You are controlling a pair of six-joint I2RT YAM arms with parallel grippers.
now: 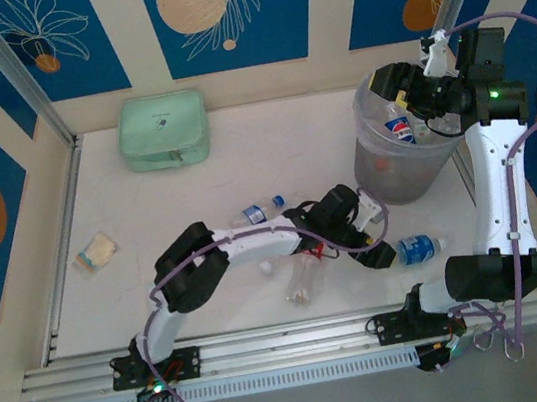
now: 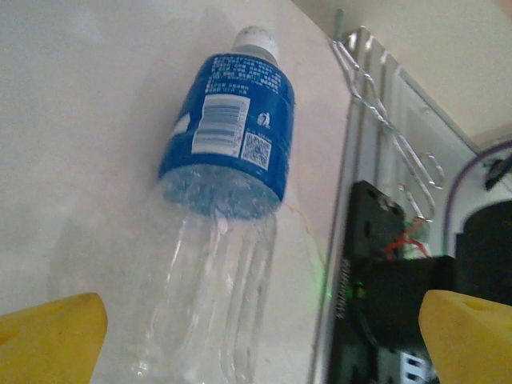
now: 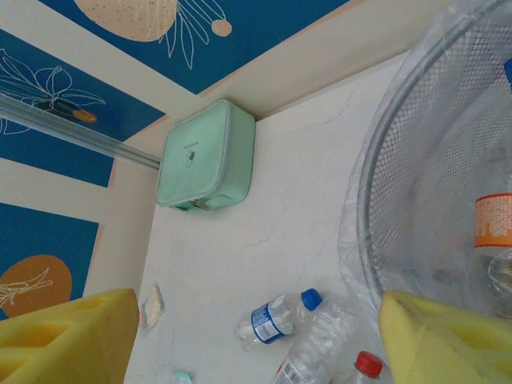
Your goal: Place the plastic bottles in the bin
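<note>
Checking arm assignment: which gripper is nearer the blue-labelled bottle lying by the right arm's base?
Left. The left gripper is open just beside the blue-labelled bottle, pointing at it; the right gripper is far off, above the bin.

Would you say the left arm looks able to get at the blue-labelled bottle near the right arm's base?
Probably yes: the left gripper is open and the blue-labelled bottle lies ahead between its fingers, unobstructed.

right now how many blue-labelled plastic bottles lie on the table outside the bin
2: a clear blue-capped bottle beyond the left arm, a white-capped bottle ahead of the left fingers; more may hide under that arm.
</note>
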